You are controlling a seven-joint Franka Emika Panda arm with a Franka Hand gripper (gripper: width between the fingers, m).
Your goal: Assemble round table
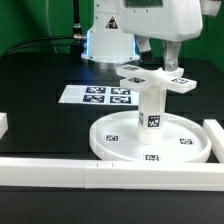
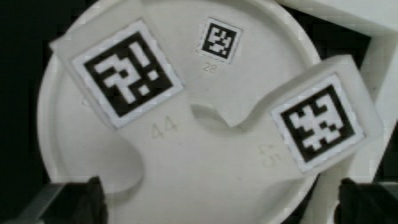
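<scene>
**A:** Where does the round table stand?

**B:** The rimmed disc point(image 1: 100, 146) lies flat on the black table point(image 1: 40, 110), just behind the near border bar point(image 1: 100, 176), toward the exterior view's right. The short post point(image 1: 152, 108) stands upright on its hub. The cross-shaped foot point(image 1: 150, 78) sits on top of the post.

**A:** And the gripper?

**B:** The gripper point(image 1: 162, 58) hangs close over the far right of the foot. In the wrist view its fingertips point(image 2: 71, 200) stand wide apart, with nothing clamped between them.

**A:** How would the foot handle?

**B:** It looks like light, stiff, smooth plastic, likely a bit slippery. I would pinch one flat arm across its straight edges, close to the centre. A sideways shove could tilt the post.

**A:** What is unclear?

**B:** The foot covers its joint with the post, so I cannot tell whether it is seated. The fingertips are dark and blurred, and the arm hides the far end of the table. The marker board point(image 1: 100, 95) lies well apart, left of the exterior view's centre.
</scene>
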